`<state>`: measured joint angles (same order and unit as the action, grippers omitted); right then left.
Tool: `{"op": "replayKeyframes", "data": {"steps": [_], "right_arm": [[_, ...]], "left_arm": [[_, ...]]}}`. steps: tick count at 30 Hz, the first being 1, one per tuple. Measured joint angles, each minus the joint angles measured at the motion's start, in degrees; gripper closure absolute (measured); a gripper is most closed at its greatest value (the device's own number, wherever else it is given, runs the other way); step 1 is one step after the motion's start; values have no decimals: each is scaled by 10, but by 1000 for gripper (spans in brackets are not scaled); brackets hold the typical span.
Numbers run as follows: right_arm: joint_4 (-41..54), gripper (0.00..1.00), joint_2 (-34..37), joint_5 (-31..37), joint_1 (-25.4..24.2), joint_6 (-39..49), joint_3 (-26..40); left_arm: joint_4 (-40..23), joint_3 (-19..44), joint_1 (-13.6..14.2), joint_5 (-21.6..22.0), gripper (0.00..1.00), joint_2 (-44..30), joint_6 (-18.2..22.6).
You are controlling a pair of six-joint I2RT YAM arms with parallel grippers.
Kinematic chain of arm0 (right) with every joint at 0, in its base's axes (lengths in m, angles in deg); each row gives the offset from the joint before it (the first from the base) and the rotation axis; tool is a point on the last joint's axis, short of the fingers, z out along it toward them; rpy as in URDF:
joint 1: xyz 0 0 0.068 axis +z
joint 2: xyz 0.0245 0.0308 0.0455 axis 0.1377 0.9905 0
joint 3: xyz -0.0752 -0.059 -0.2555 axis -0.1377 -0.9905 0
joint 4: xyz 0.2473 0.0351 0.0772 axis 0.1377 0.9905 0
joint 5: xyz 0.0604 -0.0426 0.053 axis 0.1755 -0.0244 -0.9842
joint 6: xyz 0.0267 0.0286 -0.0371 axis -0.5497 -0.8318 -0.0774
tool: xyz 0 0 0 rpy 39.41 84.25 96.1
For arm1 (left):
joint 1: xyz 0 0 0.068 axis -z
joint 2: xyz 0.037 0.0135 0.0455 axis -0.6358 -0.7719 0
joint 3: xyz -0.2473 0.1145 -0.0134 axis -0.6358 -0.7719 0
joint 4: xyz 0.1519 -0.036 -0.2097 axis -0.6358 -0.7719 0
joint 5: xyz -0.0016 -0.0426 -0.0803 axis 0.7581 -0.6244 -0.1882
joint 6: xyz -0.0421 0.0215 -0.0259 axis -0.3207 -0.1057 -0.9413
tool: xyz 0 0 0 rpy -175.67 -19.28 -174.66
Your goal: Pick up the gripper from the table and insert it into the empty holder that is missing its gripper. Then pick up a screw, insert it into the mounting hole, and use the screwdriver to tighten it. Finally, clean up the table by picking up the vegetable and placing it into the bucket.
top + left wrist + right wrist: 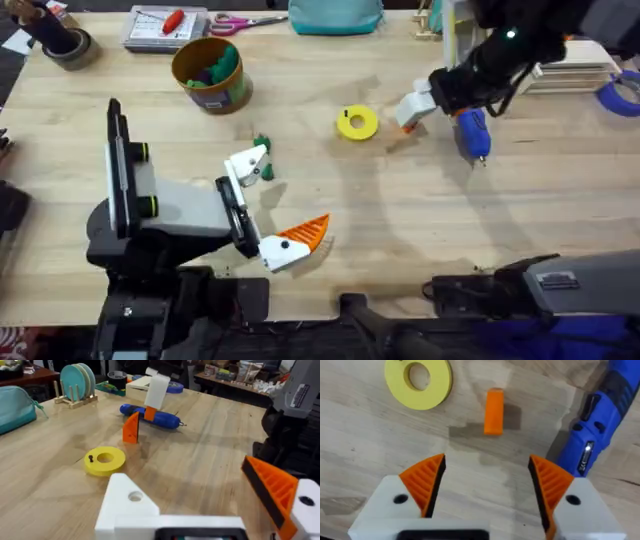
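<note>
The small orange gripper point(493, 411) stands on the table between the yellow ring point(418, 378) and the blue screwdriver point(592, 435). My right gripper point(487, 467) hovers open just short of it, both orange pads apart with nothing between them. My left gripper point(285, 195) is open near the table's front. One of its fingers is the bare white empty holder point(127, 505); the other carries an orange pad point(272, 490). A small dark screw point(90, 458) lies on the ring. The dark-green vegetable point(262, 143) lies beside the holder. The mustard bucket point(210, 75) stands at the back left.
A tray with a red-handled tool point(165, 25), scissors point(245, 20), a teal pouch point(335, 15) and a dark tape roll point(65, 45) line the far edge. A blue tape ring point(625, 95) sits at the far right. A plate rack point(77, 382) stands behind.
</note>
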<state>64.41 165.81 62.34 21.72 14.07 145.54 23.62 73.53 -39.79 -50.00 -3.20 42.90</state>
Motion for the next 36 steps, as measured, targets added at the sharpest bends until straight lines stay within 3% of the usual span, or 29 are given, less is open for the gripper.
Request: {"op": "replayKeyframes", "data": {"steps": [8,18,36], "right_arm": [[0,5,44,0,5,0,48],[-19,9,77,0,5,-2,57],[-41,147,123,0,5,-4,57]], "left_arm": [[0,0,0,0,15,0,0],[0,0,0,0,15,0,0],[0,0,0,0,16,0,0]]}}
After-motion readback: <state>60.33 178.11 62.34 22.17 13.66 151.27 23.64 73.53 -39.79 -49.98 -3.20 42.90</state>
